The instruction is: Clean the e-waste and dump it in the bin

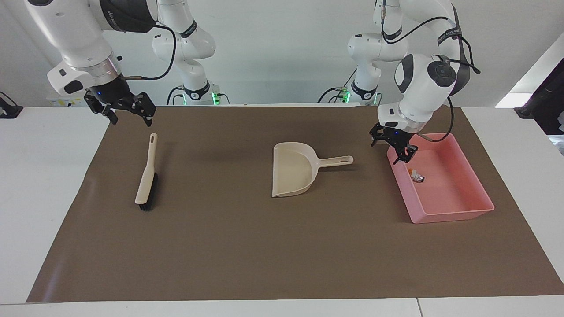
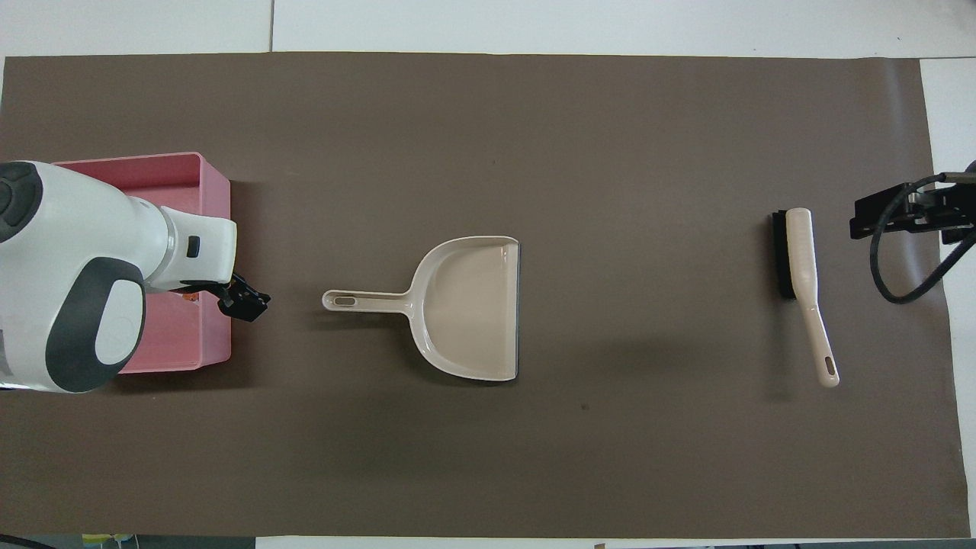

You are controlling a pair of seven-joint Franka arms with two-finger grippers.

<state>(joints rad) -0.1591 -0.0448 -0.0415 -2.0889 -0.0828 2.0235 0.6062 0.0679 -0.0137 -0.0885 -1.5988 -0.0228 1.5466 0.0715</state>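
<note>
The pink bin [image 1: 454, 215] stands at the left arm's end of the mat; the overhead view shows it too [image 2: 217, 191]. The e-waste [image 1: 415, 175] lies inside it near the wall toward the dustpan: a small white piece with a dark tip, the two bits not separable. In the overhead view the left arm hides it. My left gripper [image 1: 393, 149] is open and empty, in the air over that bin wall; one fingertip [image 2: 244, 300] shows from above. My right gripper [image 1: 122, 111] is open and empty, over the mat's edge by the brush's bristle end.
A beige dustpan [image 1: 293, 169] [image 2: 465, 305] lies empty mid-mat, handle toward the bin. A beige brush with black bristles [image 1: 146, 176] lies at the right arm's end [image 2: 797, 259]. The brown mat [image 1: 246, 246] covers the table.
</note>
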